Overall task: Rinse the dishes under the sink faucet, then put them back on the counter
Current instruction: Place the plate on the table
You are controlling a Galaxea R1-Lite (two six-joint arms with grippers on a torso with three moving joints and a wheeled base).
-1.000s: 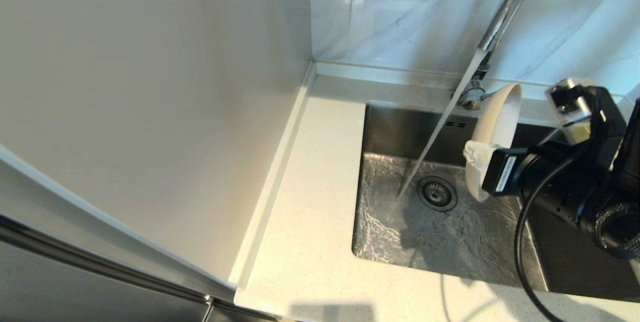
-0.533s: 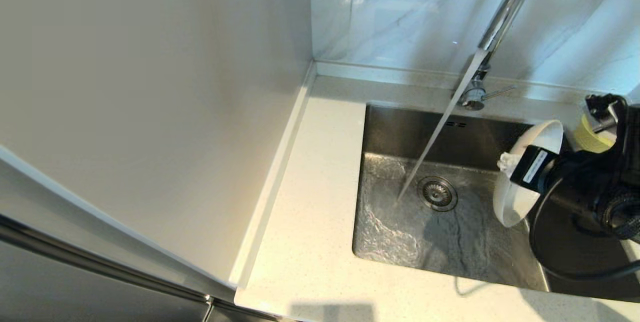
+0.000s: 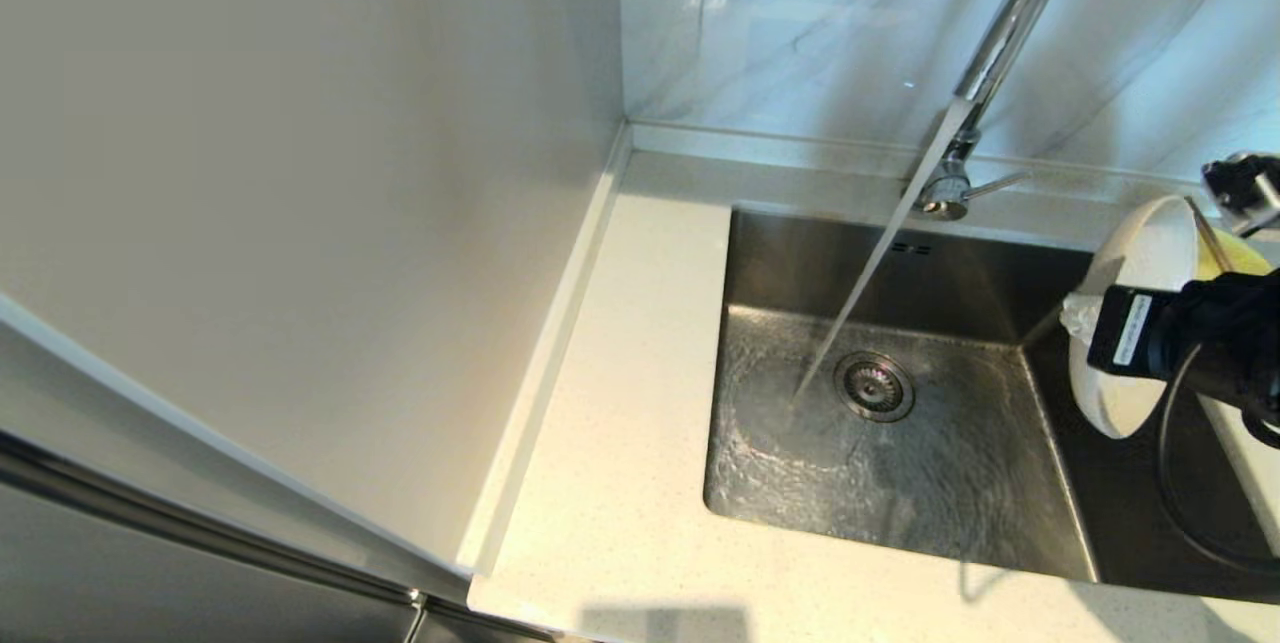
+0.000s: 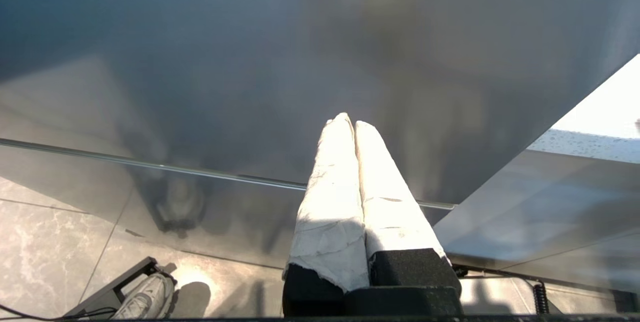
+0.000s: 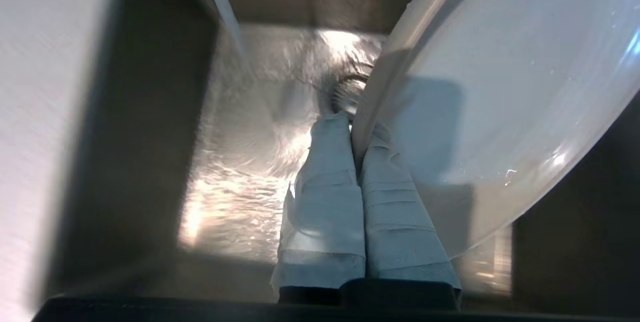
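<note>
My right gripper (image 3: 1078, 318) is shut on the rim of the white plate (image 3: 1135, 263), holding it on edge over the sink's right side, clear of the water. In the right wrist view the taped fingers (image 5: 325, 187) pinch the plate (image 5: 500, 101) at its edge, gripper (image 5: 356, 129). The chrome faucet (image 3: 1005, 33) pours a slanting stream (image 3: 870, 273) into the steel sink (image 3: 900, 483) near the drain (image 3: 875, 386). Behind the plate a pale-yellow bowl (image 3: 1238, 258) shows partly, with a thin brown chopstick (image 3: 1211, 235) across it. My left gripper (image 4: 350, 121) is shut and empty, parked low.
The speckled counter (image 3: 620, 483) runs left of and in front of the sink, bounded by a plain wall panel (image 3: 300, 173) on the left. The marble wall (image 3: 800, 23) stands behind the faucet. The left wrist view faces a grey cabinet front (image 4: 250, 61) above the floor.
My right gripper has carried the plate to the right, away from the water stream and toward the sink's right edge. The water keeps running.
</note>
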